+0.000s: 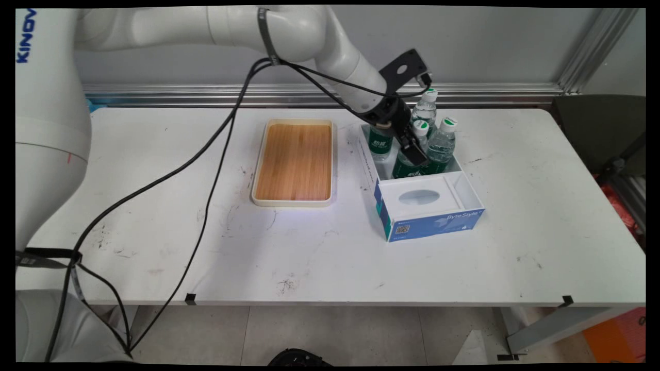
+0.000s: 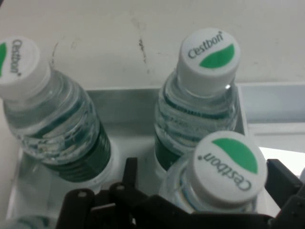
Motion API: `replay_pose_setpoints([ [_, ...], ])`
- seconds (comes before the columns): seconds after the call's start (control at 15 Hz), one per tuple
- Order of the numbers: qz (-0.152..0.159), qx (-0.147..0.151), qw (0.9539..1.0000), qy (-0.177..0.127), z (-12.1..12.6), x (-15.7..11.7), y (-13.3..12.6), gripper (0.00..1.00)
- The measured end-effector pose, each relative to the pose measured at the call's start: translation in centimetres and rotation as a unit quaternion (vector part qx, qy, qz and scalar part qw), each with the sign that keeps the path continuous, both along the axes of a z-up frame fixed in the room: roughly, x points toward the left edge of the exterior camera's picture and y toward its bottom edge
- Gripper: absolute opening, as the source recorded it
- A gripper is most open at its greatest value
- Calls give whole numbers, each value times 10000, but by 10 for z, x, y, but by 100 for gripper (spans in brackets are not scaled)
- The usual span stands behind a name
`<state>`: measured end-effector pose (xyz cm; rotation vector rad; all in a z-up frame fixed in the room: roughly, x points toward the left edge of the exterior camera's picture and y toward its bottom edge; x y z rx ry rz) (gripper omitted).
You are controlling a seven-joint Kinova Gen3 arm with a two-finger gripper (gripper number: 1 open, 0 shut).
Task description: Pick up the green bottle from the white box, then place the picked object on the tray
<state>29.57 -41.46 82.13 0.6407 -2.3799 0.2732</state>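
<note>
Box (image 1: 466, 193) holds water bottles (image 2: 205, 119); gripper (image 2: 200, 191) straddles one.

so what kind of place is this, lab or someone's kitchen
Probably a robot lab or test bench: a scuffed white table against a bare wall, cables on the arm, and props laid out, a box of water bottles and a tray.
</note>
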Motion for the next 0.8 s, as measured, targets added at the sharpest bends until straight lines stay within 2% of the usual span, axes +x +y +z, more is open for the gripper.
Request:
replay_pose_setpoints([
  [0.13, -4, 12, 10000, 1, -4, -5, -4, 100],
  [0.2, -5, 25, 10000, 2, -6, -7, -6, 0],
  [0.53, -54, 102, 9999, 22, -6, -9, -9, 0],
  [0.8, -70, 130, 9999, 70, 6, 0, -5, 0],
])
